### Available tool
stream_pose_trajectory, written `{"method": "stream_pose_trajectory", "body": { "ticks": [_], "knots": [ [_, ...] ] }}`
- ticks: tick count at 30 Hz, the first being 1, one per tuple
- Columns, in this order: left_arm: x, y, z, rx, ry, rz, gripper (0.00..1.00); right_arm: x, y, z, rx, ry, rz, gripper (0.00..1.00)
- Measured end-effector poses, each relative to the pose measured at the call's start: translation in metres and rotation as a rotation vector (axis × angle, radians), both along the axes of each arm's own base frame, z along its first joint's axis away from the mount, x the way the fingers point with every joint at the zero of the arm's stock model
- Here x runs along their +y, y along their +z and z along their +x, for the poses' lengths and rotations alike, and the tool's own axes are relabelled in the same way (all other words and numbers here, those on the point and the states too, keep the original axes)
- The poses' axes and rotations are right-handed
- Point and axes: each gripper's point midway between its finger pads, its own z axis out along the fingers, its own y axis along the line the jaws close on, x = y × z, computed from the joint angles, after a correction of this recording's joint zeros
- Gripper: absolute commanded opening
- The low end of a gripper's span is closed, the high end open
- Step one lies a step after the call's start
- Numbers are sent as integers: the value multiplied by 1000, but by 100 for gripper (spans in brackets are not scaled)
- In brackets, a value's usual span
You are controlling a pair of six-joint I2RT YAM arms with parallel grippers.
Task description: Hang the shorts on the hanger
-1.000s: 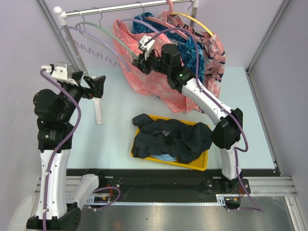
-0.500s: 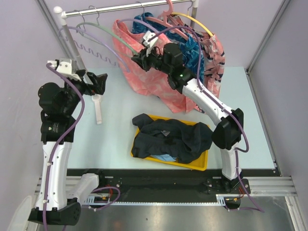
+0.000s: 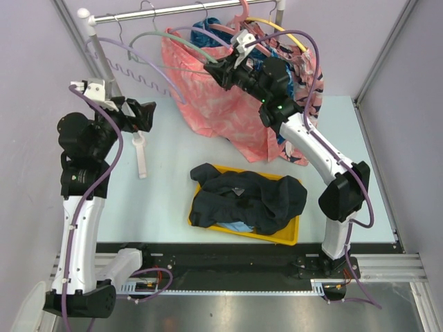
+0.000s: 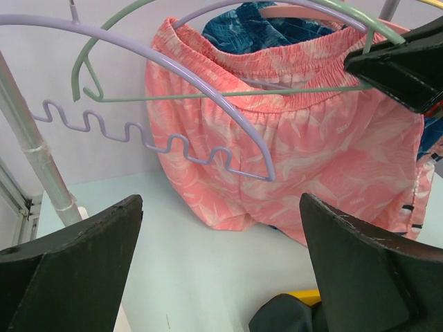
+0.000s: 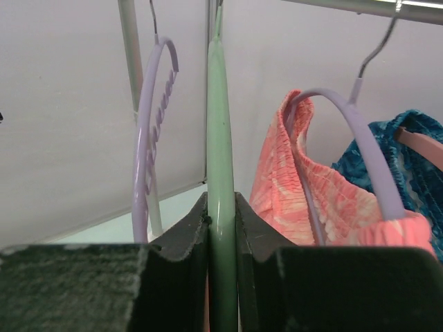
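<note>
Shorts (image 3: 246, 200) of dark fabric lie in a loose heap in the yellow tray (image 3: 287, 238). They are well below the right gripper (image 3: 211, 68), back toward its arm's base, and off to the side of the left gripper (image 3: 143, 115), with neither one touching them. Just beside the right gripper, a pair of pink patterned shorts (image 3: 221, 111) hangs from the rail (image 3: 187, 10).

The hanger (image 5: 220, 138) is thin, of pale green plastic. The right gripper is clamped on it, and in the wrist view the 2 black jaws press against both sides of the green bar. From the jaws the hanger arches away toward the left gripper's side, and its hook goes up to the rail. A lavender hanger (image 5: 142, 180) with a wavy bar hangs just beside it on that side. The left gripper stands with its jaws spread wide and nothing between them, and it faces the hangers from a little apart.

In my judgement the hanger is light and quite stiff, but smooth, so it may swing or twist in a grip on only 1 end. The shorts look soft, limp and light, and they will sag and fold when lifted. The waistband is the best place to take them, but I cannot find it in the heap. A pinch on a raised fold near the edge seems possible.
</note>
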Motion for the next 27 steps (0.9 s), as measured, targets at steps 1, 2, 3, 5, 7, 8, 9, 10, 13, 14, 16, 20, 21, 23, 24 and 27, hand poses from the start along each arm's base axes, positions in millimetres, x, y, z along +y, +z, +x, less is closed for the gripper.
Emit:
{"method": "stream_pose_trajectory", "body": {
  "ticks": [1,2,3,5,7,8,9,10,13,14,16,20,21,23,24,27],
  "knots": [
    [-1,-1,1,2,-4,0,100,-3,2,1,1,-1,13,0],
    [-1,-1,1,4,-7,0,100,-6,3,2,3,-1,23,0],
    [-2,-2,2,7,-12,1,100,-8,4,3,3,4,33,0],
    [-2,-3,4,12,-14,1,100,-8,4,2,8,13,46,0],
    [-2,-3,5,14,-14,1,100,-8,6,2,9,17,56,0],
    [-2,-3,6,15,-14,1,100,-8,8,2,9,19,63,0],
    [-2,-3,6,15,-14,1,100,-8,10,1,5,22,73,0],
    [-3,-3,7,15,-14,1,100,-8,12,0,1,24,79,0],
    [-3,-3,8,13,-16,1,100,-9,22,-2,-21,30,118,0],
    [-3,-3,8,13,-16,2,100,-10,25,-2,-27,29,125,0],
    [-3,-4,10,14,-17,2,100,-12,29,-2,-38,24,146,0],
    [-4,-3,13,14,-22,2,100,-14,30,-3,-39,23,164,0],
    [-4,-2,14,13,-23,2,100,-14,31,-3,-39,23,165,0],
    [-4,-2,15,13,-25,3,100,-15,29,-4,-38,22,163,0],
    [-5,-1,16,12,-28,3,100,-16,29,-6,-39,22,159,0],
    [-6,-1,18,14,-37,5,100,-20,29,-11,-48,15,144,0]
  ]
}}
